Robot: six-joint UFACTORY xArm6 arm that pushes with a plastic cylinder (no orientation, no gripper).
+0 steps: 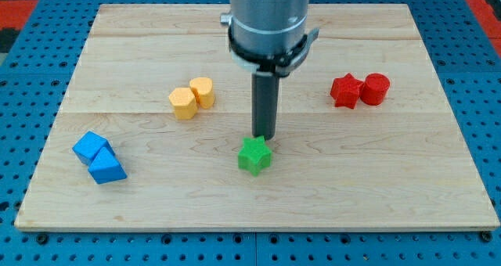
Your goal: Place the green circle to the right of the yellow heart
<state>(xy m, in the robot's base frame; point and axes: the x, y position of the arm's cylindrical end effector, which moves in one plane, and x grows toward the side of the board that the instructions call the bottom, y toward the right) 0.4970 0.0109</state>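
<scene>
One green block (254, 156) shows, and it looks star-shaped; it lies just below the middle of the wooden board (407, 180). My tip (263, 136) stands right at the green block's top edge, touching or nearly touching it. Two yellow blocks sit side by side to the upper left of the tip: the left one (182, 103) looks like a hexagon, and the right one (203, 91) may be the heart. The arm's grey body (270, 19) covers part of the board's top middle. No green circle shows.
A red star (345, 91) and a red round block (375, 88) touch each other at the view's right. A blue cube (91, 147) and a blue triangle (106, 168) touch at the lower left. A blue pegboard (23, 102) surrounds the board.
</scene>
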